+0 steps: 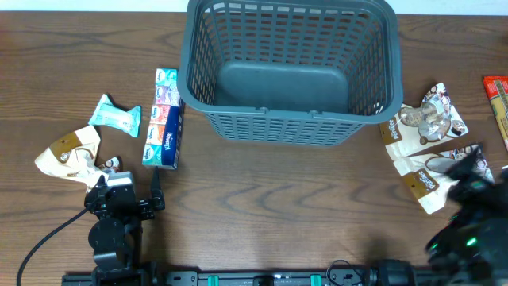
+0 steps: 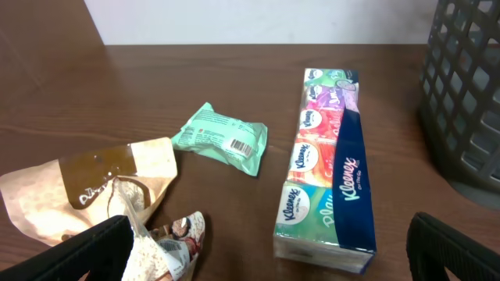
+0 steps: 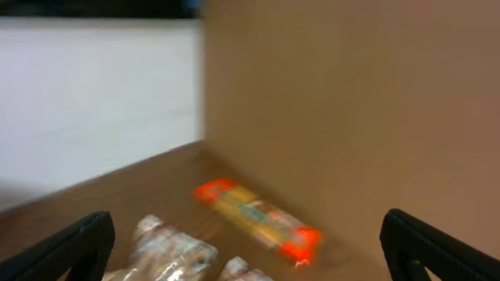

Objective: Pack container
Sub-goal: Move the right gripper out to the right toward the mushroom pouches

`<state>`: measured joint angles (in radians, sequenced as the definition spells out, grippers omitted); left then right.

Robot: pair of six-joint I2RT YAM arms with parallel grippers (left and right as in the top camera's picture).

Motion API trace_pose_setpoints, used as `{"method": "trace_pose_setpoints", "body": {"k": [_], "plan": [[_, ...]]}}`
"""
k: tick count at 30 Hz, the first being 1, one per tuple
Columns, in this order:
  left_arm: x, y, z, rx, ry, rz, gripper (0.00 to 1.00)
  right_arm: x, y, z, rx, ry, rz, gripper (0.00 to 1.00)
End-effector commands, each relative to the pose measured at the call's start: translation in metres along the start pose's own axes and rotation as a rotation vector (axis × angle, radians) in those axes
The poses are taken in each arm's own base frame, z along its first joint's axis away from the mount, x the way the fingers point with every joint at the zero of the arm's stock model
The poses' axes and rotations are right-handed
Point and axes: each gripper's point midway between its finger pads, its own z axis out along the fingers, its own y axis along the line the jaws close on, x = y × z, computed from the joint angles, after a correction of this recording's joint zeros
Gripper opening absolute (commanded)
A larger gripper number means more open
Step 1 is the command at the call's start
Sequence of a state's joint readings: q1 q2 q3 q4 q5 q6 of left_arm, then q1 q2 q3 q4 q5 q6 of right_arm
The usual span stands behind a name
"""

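Observation:
The container (image 1: pixel 270 111), a large dark grey lattice basket, stands empty at the back middle of the table; its wall (image 2: pixel 465 94) shows at the right edge of the left wrist view. My left gripper (image 1: pixel 128 183) (image 2: pixel 269 261) is open near the front left, nothing between its fingers (image 2: pixel 94 250). Just ahead of it lie a multicolour Kleenex pack (image 1: pixel 164 117) (image 2: pixel 328 164), a mint green packet (image 1: pixel 115 115) (image 2: pixel 221 138) and a beige snack bag (image 1: pixel 67 155) (image 2: pixel 86 191). My right gripper (image 1: pixel 479 168) (image 3: pixel 250 261) is open and empty at the front right.
Two beige snack bags (image 1: pixel 425 119) (image 1: pixel 432 176) lie right of the basket, the nearer one partly under my right arm. A red and yellow packet (image 1: pixel 498 99) (image 3: pixel 256 220) lies at the table's right edge. The right wrist view is blurred.

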<state>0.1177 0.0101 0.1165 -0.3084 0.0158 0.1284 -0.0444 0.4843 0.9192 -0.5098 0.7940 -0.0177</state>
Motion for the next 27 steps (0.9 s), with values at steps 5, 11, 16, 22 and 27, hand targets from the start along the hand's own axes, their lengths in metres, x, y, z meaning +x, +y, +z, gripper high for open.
{"method": "trace_pose_setpoints", "body": {"k": [5,11,16,22,27], "plan": [[0.012,-0.001,0.002,0.004,0.032,0.001,0.99,-0.041,0.002,0.007,0.030,0.119,-0.106,0.99],[0.012,-0.001,0.002,0.004,0.032,0.001,0.99,0.004,0.032,0.002,-0.157,0.281,-0.244,0.99],[0.012,-0.001,0.002,0.004,0.032,0.001,0.99,-0.009,0.016,0.012,-0.005,0.237,-0.041,0.99],[0.012,-0.001,0.002,0.004,0.033,0.001,0.99,0.016,0.040,0.040,-0.040,0.373,0.117,0.99],[0.012,-0.001,0.002,0.004,0.032,0.001,0.99,0.066,0.034,0.073,0.066,0.651,0.232,0.99]]}}
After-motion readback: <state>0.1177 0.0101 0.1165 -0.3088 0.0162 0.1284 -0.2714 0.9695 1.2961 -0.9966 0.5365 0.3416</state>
